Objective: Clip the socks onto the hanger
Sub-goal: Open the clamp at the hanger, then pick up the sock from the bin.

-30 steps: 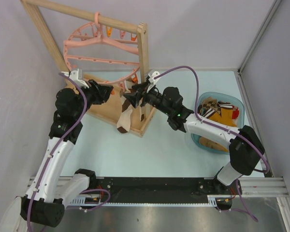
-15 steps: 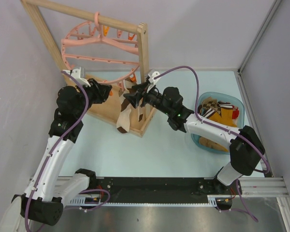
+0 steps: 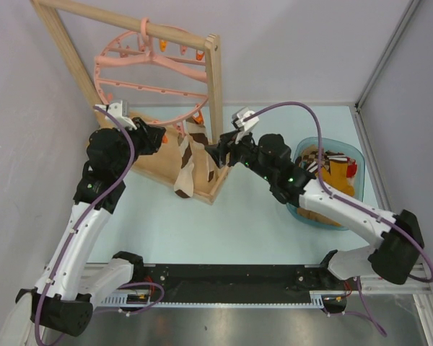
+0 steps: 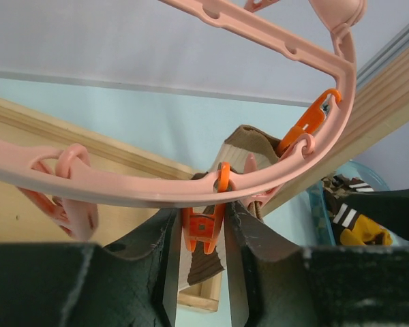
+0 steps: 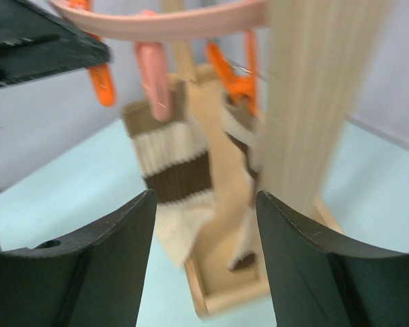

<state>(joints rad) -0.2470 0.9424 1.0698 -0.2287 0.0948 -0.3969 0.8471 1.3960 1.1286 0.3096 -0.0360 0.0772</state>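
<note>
The round pink plastic drying hanger (image 4: 123,193) hangs by its hook from the top bar of the light wooden rack frame (image 3: 215,86), which stands at the far left of the pale blue counter (image 3: 224,231).

The left tool (image 3: 157,136) is raised up to the lower rim of the hanger. In the left wrist view its two fingers stand narrow, one on each side of a small orange plastic clip (image 4: 203,228), and they press against the sides of it. This clip hangs from the pink ring.

Just behind it hangs a cream-and-brown striped fabric sock (image 5: 180,174), with its cuff up at the ring and its toe down near the wooden base of the frame. A second brown and cream sock (image 5: 240,136) hangs beside it under another orange clip. It is partly hidden behind the upright wooden post, so I cannot tell its pattern.

The right tool (image 5: 204,204) is near the post, on the right side of the frame. Its fingers are partly open and nothing is between them. It faces toward the two hanging socks and touches neither of them.

The other socks, among them a mustard yellow sock (image 3: 339,173), lie in a heap in the translucent blue plastic basin (image 3: 330,141) at the right side of the counter, well apart from the hanger.
</note>
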